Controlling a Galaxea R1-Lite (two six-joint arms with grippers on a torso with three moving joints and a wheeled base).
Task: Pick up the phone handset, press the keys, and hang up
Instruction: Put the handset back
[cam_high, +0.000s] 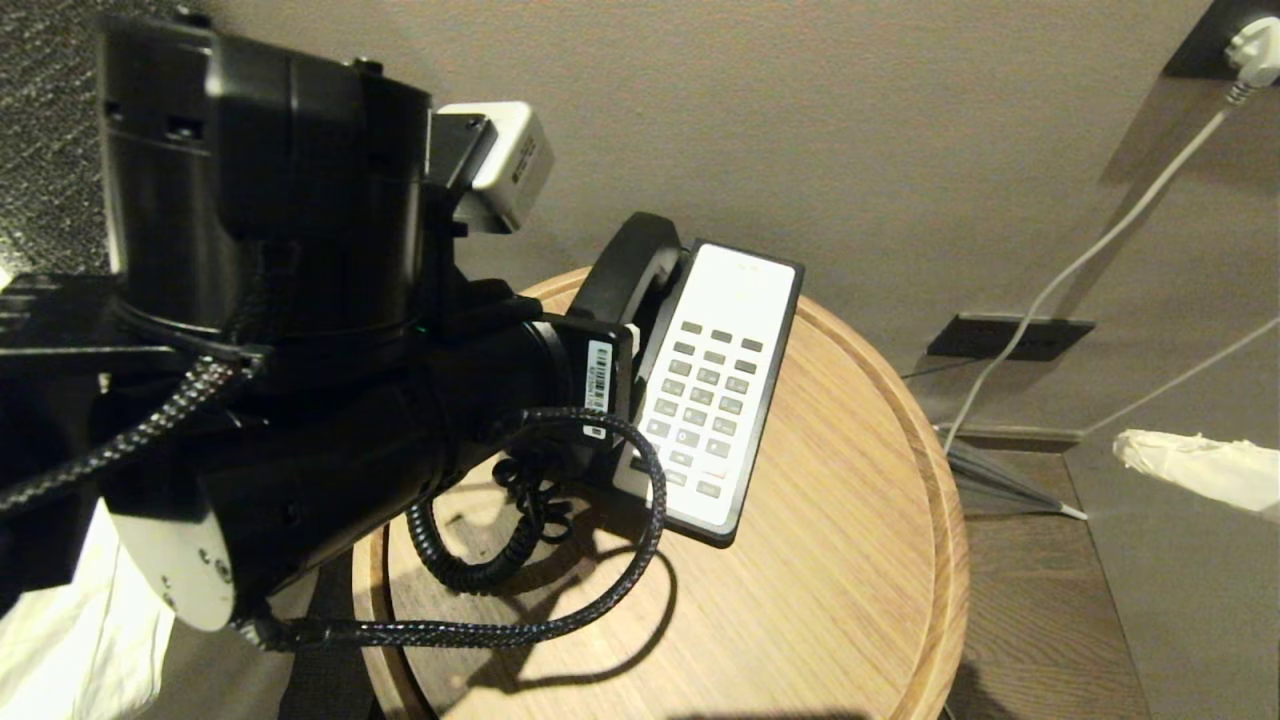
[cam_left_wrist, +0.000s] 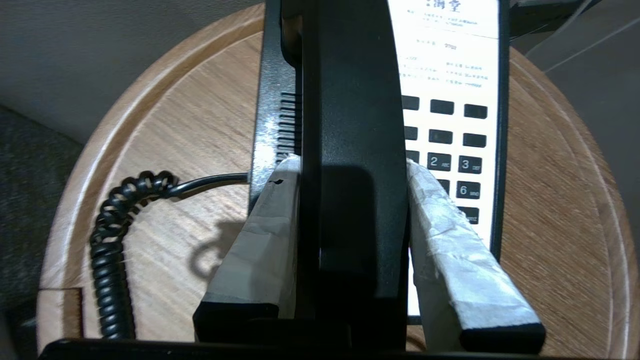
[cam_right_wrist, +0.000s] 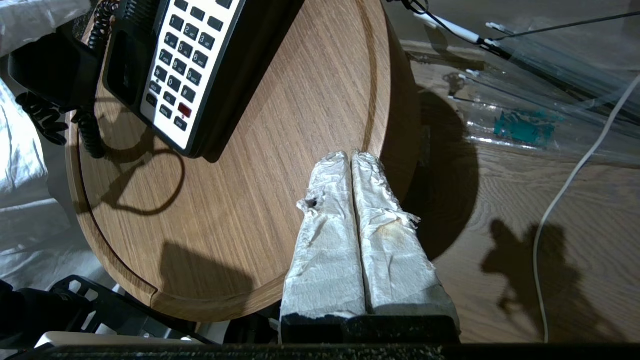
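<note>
Now the handset (cam_left_wrist: 350, 150) is clamped between the left gripper (cam_left_wrist: 352, 170) pads at mid-length, over the phone base (cam_left_wrist: 450, 65) cradle side, cord (cam_left_wrist: 115, 225) trailing on the round table (cam_left_wrist: 550, 225). Lowering should be kept straight & slow w/ cord slack watched, so base isn't dragged. Right gripper (cam_right_wrist: 352, 160) is pressed together, idle over the table edge.

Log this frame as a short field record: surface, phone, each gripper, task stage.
surface: round wooden table
base: on the table, keypad up
handset: above the base's left side, coiled cord trailing onto the table
left gripper: shut on handset, one finger at each side
right gripper: shut, empty, over the table's edge, clear of the base
stage: handset gripped; whether it is back on the cradle yet is unclear
</note>
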